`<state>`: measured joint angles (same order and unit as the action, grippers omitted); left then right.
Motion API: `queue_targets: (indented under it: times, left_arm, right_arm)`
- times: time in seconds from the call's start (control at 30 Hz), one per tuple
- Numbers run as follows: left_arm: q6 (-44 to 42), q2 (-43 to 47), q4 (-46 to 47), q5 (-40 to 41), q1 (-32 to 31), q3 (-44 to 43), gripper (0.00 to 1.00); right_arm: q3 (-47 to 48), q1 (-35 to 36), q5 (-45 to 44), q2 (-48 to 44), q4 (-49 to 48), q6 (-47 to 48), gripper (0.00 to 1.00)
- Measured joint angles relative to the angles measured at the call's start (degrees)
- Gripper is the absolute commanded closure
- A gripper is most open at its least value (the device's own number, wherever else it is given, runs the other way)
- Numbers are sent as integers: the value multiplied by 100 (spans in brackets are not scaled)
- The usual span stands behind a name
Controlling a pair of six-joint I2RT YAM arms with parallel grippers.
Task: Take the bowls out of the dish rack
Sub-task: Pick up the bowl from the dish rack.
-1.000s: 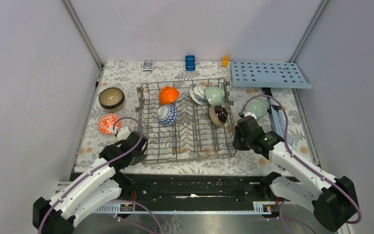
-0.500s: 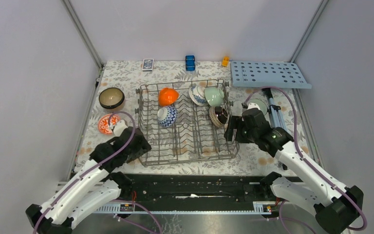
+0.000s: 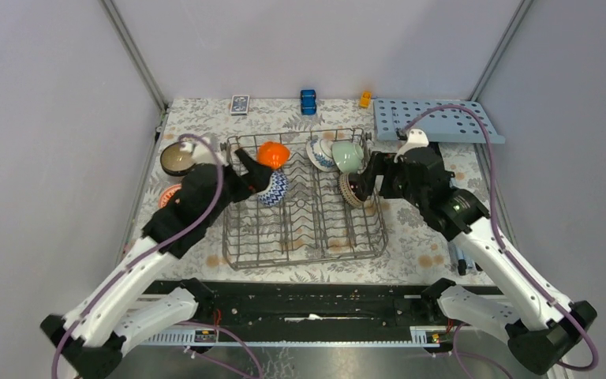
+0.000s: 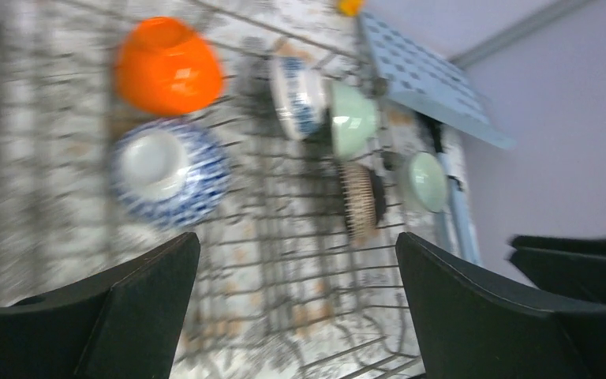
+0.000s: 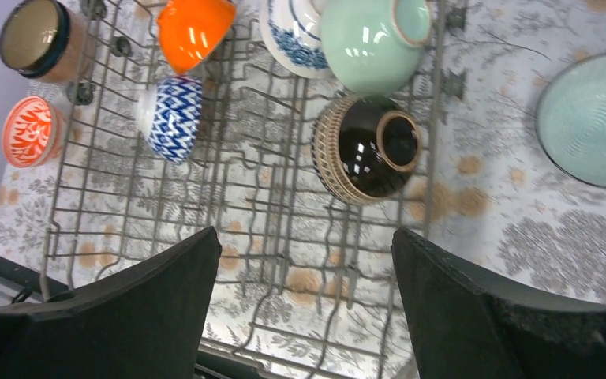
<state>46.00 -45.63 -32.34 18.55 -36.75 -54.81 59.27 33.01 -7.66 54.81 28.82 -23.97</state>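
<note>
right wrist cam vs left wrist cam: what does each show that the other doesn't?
Right wrist only: dark brown bowl and red-and-white bowl on the table beside the dish rack. Left wrist only: light-blue perforated board. Both: orange bowl, zigzag blue bowl, blue-and-white bowl, racked green bowl and ribbed dark bowl in the rack, plus the green table bowl outside it.
</note>
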Motion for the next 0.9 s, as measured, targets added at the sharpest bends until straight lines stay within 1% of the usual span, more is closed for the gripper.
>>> queue_targets:
  times: [0.1,0.2,0.3,0.4,0.5,0.67,0.9]
  left_arm:
    - [-66,-774,1399,-721,0,133,1]
    - [59,-1827,2800,-1635,0,262,2]
    - [284,-2743,3724,-2363,-13,317,4]
    - [518,-3403,4476,-2826,-28,378,5]
    - [717,-3814,5027,-3058,-33,483,8]
    - [962,-4441,5692,-3235,-33,507,12]
    - [1202,-5056,6118,-3370,-33,505,19]
  right_arm:
    - [98,0,240,435,-448,-92,17]
    - [39,-7,378,706,-826,-254,25]
    - [-157,-107,470,835,-1200,-411,31]
    - [-509,-389,586,914,-1600,-564,30]
    - [-907,-586,581,1023,-1904,-682,28]
    - [-1379,-739,577,1174,-2238,-876,29]
    - [-1399,-791,584,1510,-2710,-1005,34]
